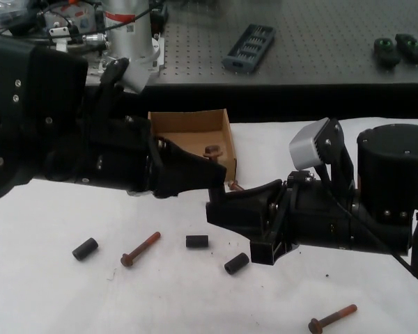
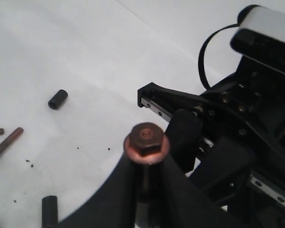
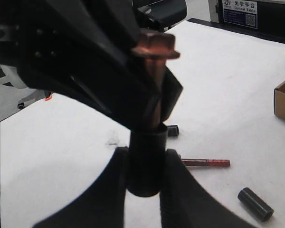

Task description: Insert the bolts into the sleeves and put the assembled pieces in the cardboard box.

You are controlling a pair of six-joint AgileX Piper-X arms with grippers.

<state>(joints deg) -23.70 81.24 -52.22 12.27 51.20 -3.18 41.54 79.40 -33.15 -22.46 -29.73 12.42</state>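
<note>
My left gripper [image 2: 145, 167] is shut on a copper-coloured bolt [image 2: 146, 141], holding it by the shank with the flanged hex head [image 3: 155, 45] sticking out past the fingers. My right gripper [image 3: 145, 173] is shut on a black sleeve [image 3: 145, 161], held upright right under that bolt. The shank's lower end meets the sleeve's mouth; how deep it sits is hidden. In the high view both grippers [image 1: 213, 177] [image 1: 220, 207] meet mid-bench, just in front of the cardboard box [image 1: 188, 132], with the bolt head [image 1: 212, 149] showing above them.
Loose on the white bench lie three black sleeves [image 1: 85, 248] [image 1: 196, 241] [image 1: 236, 263] and two bolts [image 1: 141, 249] [image 1: 332, 319]. Another rusty piece [image 1: 235, 186] lies beside the box. A grey rack [image 1: 249, 47] and clutter stand on the far table.
</note>
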